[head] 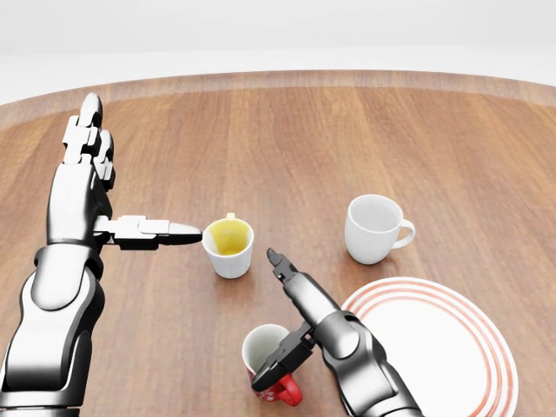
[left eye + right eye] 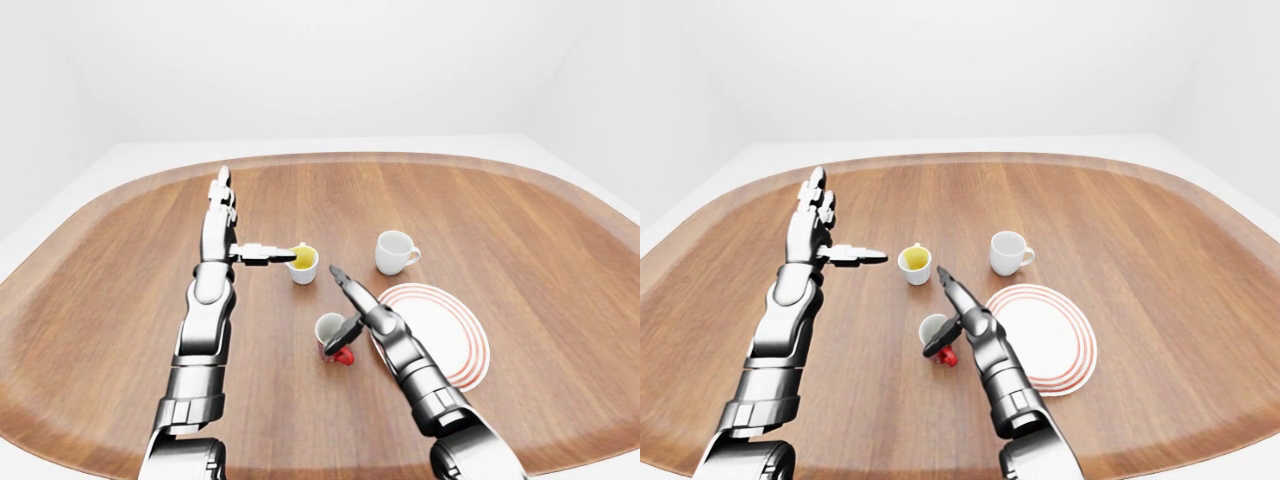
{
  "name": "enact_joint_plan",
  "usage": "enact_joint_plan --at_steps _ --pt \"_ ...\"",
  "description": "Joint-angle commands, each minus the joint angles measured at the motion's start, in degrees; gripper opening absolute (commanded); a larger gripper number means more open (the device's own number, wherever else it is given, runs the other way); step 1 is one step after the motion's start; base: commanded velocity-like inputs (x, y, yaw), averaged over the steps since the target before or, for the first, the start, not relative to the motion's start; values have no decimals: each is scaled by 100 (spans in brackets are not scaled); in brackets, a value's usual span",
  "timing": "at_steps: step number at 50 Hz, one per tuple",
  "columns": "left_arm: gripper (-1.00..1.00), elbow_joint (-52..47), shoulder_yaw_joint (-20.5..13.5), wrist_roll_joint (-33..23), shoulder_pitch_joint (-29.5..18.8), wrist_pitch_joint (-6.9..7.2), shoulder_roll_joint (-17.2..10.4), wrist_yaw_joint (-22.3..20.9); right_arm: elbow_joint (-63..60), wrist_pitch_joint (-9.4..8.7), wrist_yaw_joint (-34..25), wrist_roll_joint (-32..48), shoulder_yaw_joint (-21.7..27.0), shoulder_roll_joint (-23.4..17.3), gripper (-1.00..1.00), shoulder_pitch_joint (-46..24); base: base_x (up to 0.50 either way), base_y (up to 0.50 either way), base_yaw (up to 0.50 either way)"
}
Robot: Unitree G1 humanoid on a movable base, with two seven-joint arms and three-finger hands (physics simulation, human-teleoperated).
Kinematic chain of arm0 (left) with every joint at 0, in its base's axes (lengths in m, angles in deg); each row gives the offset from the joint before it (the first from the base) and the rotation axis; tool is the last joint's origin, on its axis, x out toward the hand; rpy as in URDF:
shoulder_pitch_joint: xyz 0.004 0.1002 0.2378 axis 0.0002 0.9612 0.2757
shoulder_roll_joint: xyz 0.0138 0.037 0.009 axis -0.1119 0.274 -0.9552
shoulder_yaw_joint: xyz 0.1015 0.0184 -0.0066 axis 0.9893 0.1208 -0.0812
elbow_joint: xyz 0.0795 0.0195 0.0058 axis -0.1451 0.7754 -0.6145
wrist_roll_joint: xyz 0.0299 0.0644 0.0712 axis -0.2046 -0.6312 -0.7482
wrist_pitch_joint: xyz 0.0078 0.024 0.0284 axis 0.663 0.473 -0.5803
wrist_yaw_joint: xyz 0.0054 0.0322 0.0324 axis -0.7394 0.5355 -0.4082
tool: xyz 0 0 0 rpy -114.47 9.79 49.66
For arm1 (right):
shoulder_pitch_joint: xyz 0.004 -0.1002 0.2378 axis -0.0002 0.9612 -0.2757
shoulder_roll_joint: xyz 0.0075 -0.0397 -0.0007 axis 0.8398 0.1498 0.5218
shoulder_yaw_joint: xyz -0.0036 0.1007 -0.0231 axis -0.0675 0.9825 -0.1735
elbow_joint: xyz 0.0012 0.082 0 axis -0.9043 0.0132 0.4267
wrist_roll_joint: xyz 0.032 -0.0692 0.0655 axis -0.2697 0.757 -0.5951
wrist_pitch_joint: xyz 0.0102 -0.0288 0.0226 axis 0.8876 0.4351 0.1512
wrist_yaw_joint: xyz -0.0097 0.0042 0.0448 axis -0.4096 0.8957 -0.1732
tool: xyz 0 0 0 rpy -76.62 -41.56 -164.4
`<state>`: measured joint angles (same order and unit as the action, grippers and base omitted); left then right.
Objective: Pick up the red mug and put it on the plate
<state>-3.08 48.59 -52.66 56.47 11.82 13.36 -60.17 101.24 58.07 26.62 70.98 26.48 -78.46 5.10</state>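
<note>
A white cup with a yellow inside stands just beyond the left thumb's tip. A plain white mug sits upright on the wooden table.

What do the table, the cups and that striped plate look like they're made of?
It's a render, so going by looks only. Table: wood, visible grain, satin sheen. Red mug, white mug and yellow-lined cup: glazed ceramic, smooth and glossy. Plate: likely glazed ceramic too, white with red rings.
</note>
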Motion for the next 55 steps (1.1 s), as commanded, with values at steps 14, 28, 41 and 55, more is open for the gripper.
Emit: enact_joint_plan --at_steps 14,28,41,55 --pt "100 39 -20 37 23 0 -17 -5 900 0 236 16 -2 126 100 -250 0 0 0" --pt "100 53 -17 44 33 0 -18 -3 1209 23 321 27 4 144 100 -341 0 0 0" --pt "100 31 -20 44 33 0 -22 -4 1146 48 361 88 -12 139 -100 -295 0 0 0" --pt "100 -31 -12 30 26 0 -17 3 897 0 265 125 -14 120 -100 -241 0 0 0"
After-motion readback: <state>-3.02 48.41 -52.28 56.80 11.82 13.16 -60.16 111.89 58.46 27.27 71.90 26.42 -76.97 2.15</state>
